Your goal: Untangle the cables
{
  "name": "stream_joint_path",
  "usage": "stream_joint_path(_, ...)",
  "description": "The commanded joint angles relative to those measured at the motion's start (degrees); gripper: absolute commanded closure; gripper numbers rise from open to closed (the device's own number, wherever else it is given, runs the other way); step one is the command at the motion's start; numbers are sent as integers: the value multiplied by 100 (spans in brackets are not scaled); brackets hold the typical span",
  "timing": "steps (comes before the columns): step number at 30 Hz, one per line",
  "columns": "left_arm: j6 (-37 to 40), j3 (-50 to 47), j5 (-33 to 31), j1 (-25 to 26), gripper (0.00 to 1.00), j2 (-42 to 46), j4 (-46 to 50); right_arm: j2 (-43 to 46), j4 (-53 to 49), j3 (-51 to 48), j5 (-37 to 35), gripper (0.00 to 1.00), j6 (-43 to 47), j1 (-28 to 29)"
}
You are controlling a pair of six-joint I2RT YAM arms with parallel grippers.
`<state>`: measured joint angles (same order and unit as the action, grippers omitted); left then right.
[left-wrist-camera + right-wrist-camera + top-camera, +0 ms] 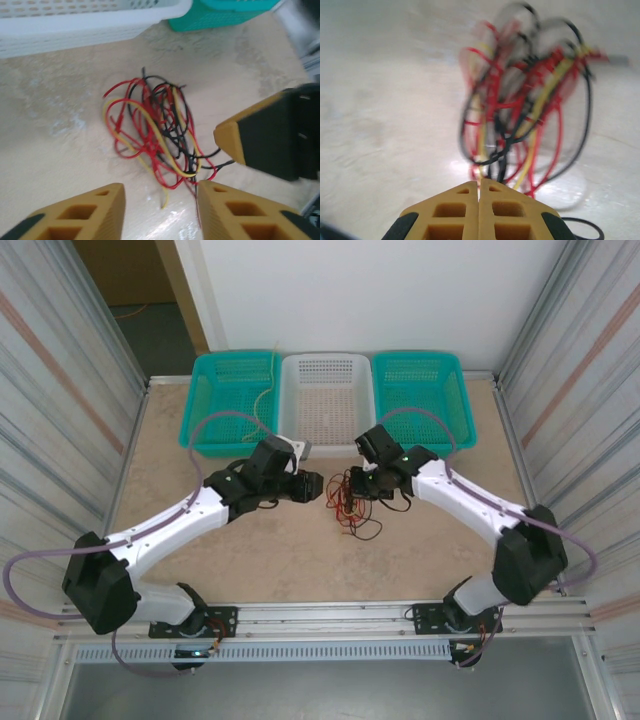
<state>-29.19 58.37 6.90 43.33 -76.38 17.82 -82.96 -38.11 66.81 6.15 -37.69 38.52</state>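
Finding: the cables [352,504], a knot of red, black and pale yellow strands, lie on the bench [250,550] midway between my two arms, just in front of the white basket [328,390]. My right pincer [479,187] is clenched, fingertips pressed together. Strands run straight into its tip, so I judge it is pinching part of the knot at the near edge. My left pincer [160,202] is released, jaws apart with nothing between them, and the knot sits just beyond its tips. Step in hand, as I assess it: anchoring one side so that a single strand can be drawn out. Recommended: hold the right grip steady and low. Bring the left down on one loop lying clear at the knot's outer edge, such as the yellow one, and close on that loop alone. Pull away slowly and sideways, and stop if the whole bundle drags along. Markings: no brand, label or legible writing found on cables, basket or pincers.
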Motion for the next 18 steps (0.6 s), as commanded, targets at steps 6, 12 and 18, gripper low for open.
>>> stream_joint_path(6,-224,196,580,128,53,-611,-1053,1115,-500,1044,-614,100,529,447)
stream_joint_path(12,-559,-177,783,115,51,-686,-1734,1563,-408,1531,-815,100,697,438)
stream_joint_path(18,-633,-513,728,114,44,-429,-2056,1783,-288,1968,-915,100,844,344)
